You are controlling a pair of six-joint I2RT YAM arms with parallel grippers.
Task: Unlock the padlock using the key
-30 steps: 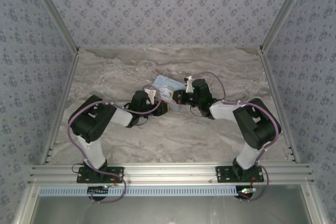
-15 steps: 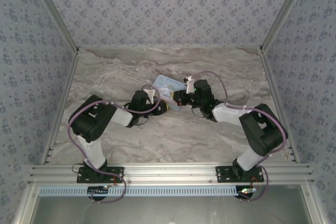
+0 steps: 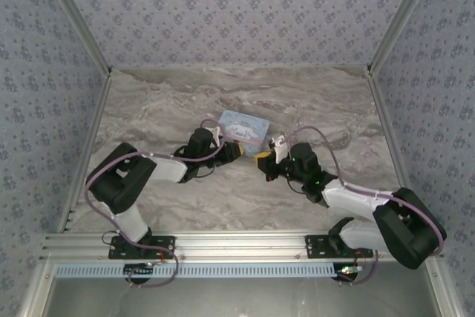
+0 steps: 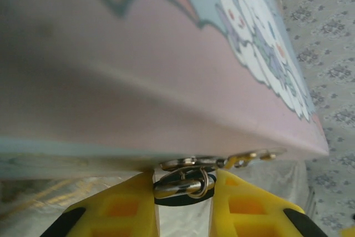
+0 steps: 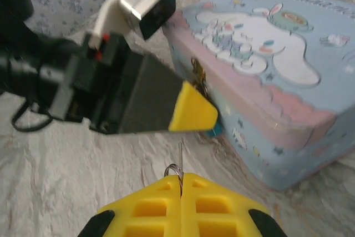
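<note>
The padlock (image 4: 180, 187), a small metal lock with a dark body, hangs from the latch under the edge of the light-blue cartoon tin (image 4: 166, 54). My left gripper (image 4: 183, 180) is shut on it, with a yellow finger pressed to each side. In the right wrist view a bluish bit of the padlock (image 5: 214, 130) peeks out beside the left gripper's yellow fingertip (image 5: 194, 112). My right gripper (image 5: 181, 177) is shut on the key (image 5: 179, 156). The key's thin blade and ring stick out toward the padlock, a short gap away. From above, the left gripper (image 3: 239, 151) and right gripper (image 3: 262, 159) face each other in front of the tin (image 3: 245, 125).
The marble tabletop (image 3: 171, 102) stretches behind and to both sides of the tin. Patterned walls (image 3: 237, 5) close off the back and sides. The left gripper's black body (image 5: 83, 87) and its camera mount (image 5: 144, 4) stand close in front of the right gripper.
My right arm has drawn back from the tin toward the near right, still holding the key. My left gripper's fingers have closed in on the padlock. The tin has shifted and turned a little.
</note>
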